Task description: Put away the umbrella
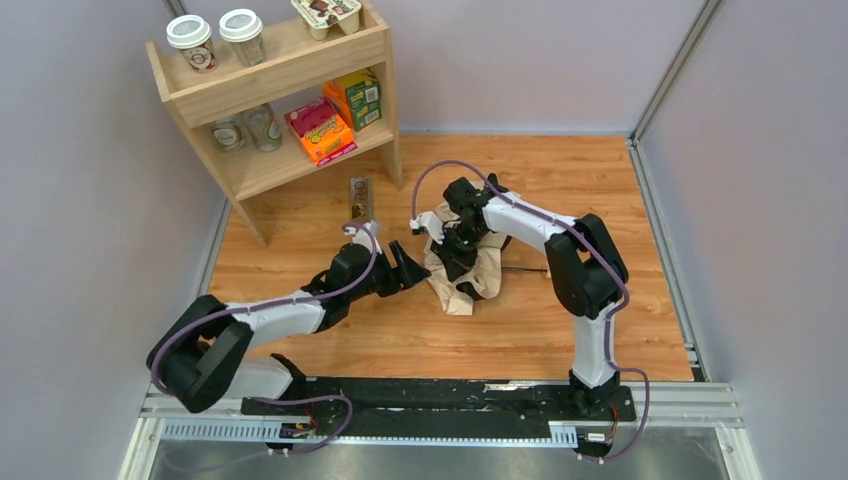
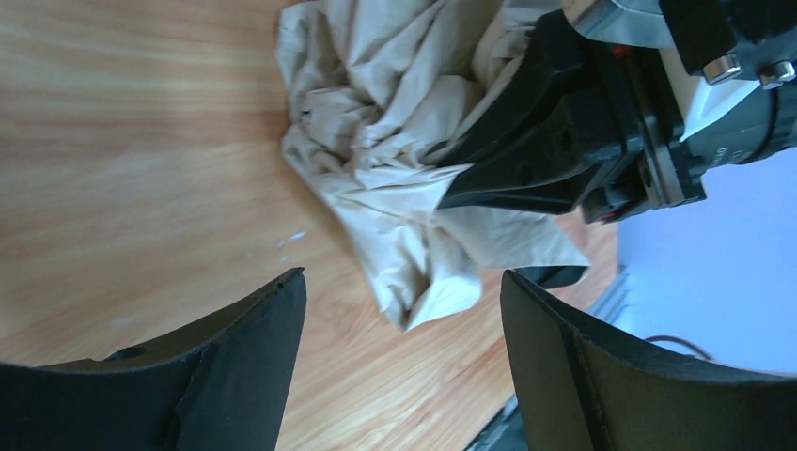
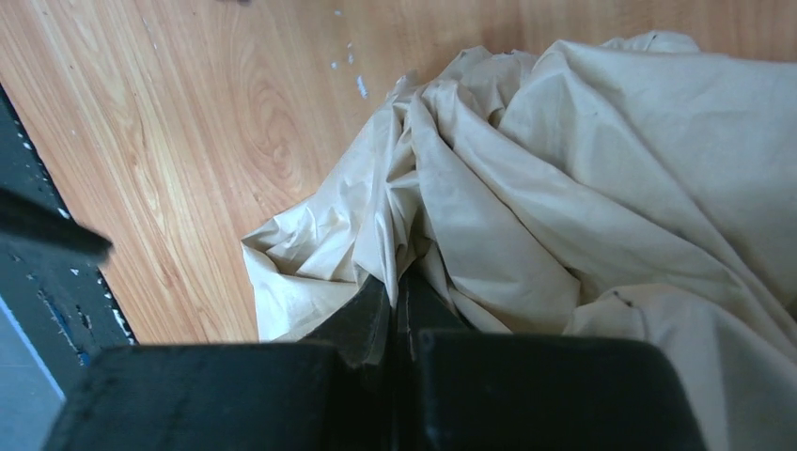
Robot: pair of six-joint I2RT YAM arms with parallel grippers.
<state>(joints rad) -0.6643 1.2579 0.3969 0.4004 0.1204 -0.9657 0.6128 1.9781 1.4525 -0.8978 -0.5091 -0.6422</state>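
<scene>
Lying crumpled near the middle of the light orange-brown wooden tabletop (image 1: pixel 400 330) is the pale beige-tan fabric folding umbrella (image 1: pixel 455 290); its canopy is a loose heap of soft creases and deep folds, collapsed rather than spread, with one pointed flap reaching toward the near left (image 2: pixel 414 301); a thin dark line, perhaps the shaft, pokes out on the right side of the heap, too small to be sure. The black right gripper (image 3: pixel 395 282) comes down onto the heap from the far right; its jaws are pressed together, tips sunk in a fold of the cloth (image 3: pixel 564 188); whether any fabric is pinched between them cannot be told. The black left gripper (image 1: pixel 410 268) sits low just left of the umbrella, jaws spread wide apart, nothing clamped between them; its fingers (image 2: pixel 254 357) point at the flap from the left side. At the far left stands a pale wooden two-tier shelf (image 1: pixel 290 60) carrying white-lidded paper cups (image 1: pixel 190 40) and colourful cardboard boxes (image 1: pixel 320 130).
</scene>
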